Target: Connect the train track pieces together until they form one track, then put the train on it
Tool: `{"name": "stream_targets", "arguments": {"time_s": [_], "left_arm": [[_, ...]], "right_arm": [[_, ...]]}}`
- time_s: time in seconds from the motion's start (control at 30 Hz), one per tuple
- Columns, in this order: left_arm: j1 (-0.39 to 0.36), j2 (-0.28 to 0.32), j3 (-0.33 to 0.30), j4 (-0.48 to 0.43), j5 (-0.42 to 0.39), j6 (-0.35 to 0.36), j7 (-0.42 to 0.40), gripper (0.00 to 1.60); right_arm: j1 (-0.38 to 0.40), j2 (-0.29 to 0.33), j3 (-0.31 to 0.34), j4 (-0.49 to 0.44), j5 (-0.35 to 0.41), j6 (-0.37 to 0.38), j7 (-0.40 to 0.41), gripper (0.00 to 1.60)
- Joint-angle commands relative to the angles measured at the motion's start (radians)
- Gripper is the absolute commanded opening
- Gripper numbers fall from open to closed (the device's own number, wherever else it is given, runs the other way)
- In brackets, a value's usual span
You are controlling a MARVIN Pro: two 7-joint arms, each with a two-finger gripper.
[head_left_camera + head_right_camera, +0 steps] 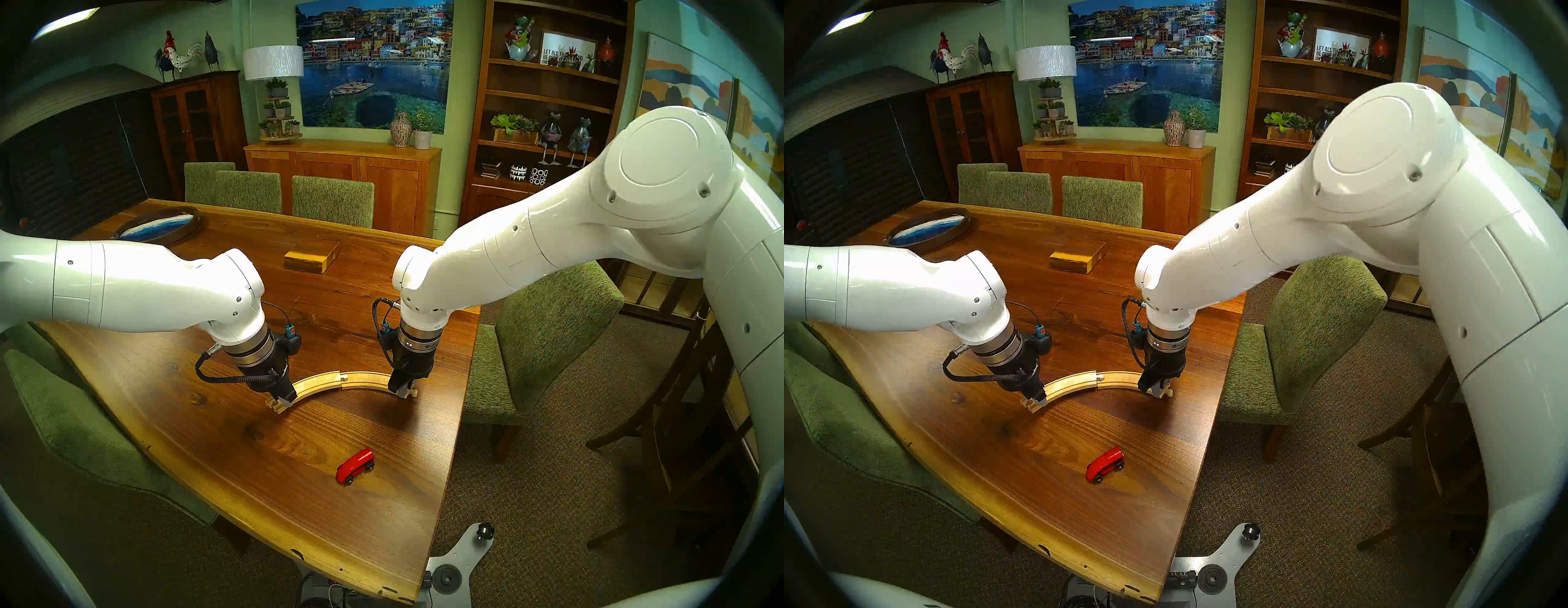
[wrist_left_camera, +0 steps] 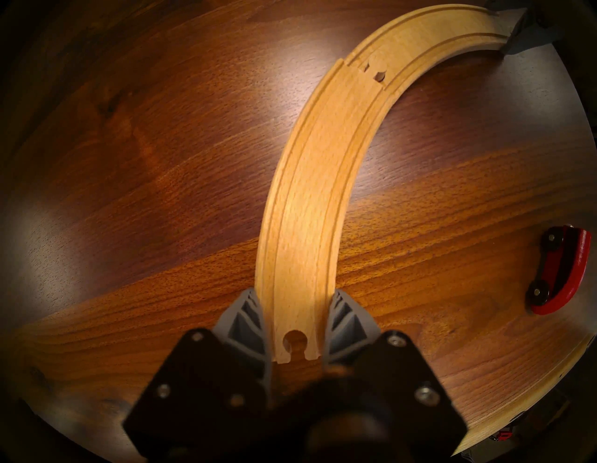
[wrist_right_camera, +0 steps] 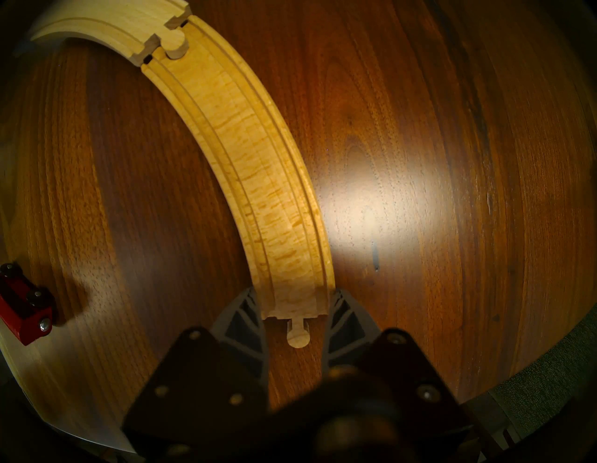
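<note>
Two curved pale train track pieces lie on the wooden table [image 1: 254, 446], meeting end to end in an arc. My left gripper [image 1: 282, 401] [image 2: 295, 294] is shut on the socket end of the left piece [image 1: 316, 388] [image 2: 310, 194]. My right gripper [image 1: 405, 392] [image 3: 292, 292] is shut on the peg end of the right piece [image 1: 369, 379] [image 3: 258, 161]. At the joint [image 1: 344, 376] [image 3: 174, 45] the left piece's peg lies at the right piece's end, and the seam is slightly stepped; I cannot tell whether it is seated. The red train [image 1: 355, 465] [image 1: 1105, 464] sits alone nearer the front edge.
A rectangular wooden block [image 1: 312, 257] lies farther back at the table's middle. A round dark tray [image 1: 157, 227] sits at the far left. Green chairs [image 1: 547, 335] surround the table. The table's right edge runs close to my right gripper.
</note>
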Motion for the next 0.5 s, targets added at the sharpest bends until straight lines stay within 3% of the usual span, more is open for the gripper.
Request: {"name": "stream_targets", "arguments": {"time_s": [0.0, 0.07, 0.1, 0.13, 0.17, 0.23, 0.3, 0.47], "left_arm": [[-0.020, -0.001, -0.017, -0.003, -0.006, 0.002, -0.003, 0.00], [-0.019, -0.002, -0.017, -0.002, -0.009, 0.003, -0.001, 0.00], [-0.019, -0.002, -0.017, -0.002, -0.010, 0.003, -0.001, 0.09], [-0.019, -0.002, -0.017, -0.001, -0.011, 0.004, -0.002, 0.29], [-0.019, -0.003, -0.017, 0.001, -0.011, 0.004, -0.004, 0.66], [-0.018, -0.004, -0.017, 0.003, -0.010, 0.004, -0.006, 1.22], [-0.017, -0.005, -0.016, 0.008, -0.009, 0.002, -0.008, 1.60], [-0.020, 0.000, -0.014, 0.013, -0.005, 0.003, -0.016, 1.60]], "right_arm": [[-0.001, -0.001, -0.001, -0.001, 0.001, 0.003, -0.002, 0.00], [-0.001, -0.001, -0.001, -0.001, 0.001, 0.003, -0.002, 0.00], [-0.001, -0.001, -0.001, -0.001, 0.001, 0.003, -0.002, 0.00], [-0.001, -0.001, -0.001, -0.001, 0.001, 0.003, -0.002, 0.00], [-0.001, -0.001, -0.001, -0.001, 0.001, 0.003, -0.002, 0.00], [-0.001, -0.001, -0.001, -0.001, 0.001, 0.003, -0.002, 0.00], [-0.001, -0.001, -0.001, -0.001, 0.001, 0.003, -0.002, 0.00], [-0.001, -0.001, -0.001, -0.001, 0.001, 0.003, -0.002, 0.00]]}}
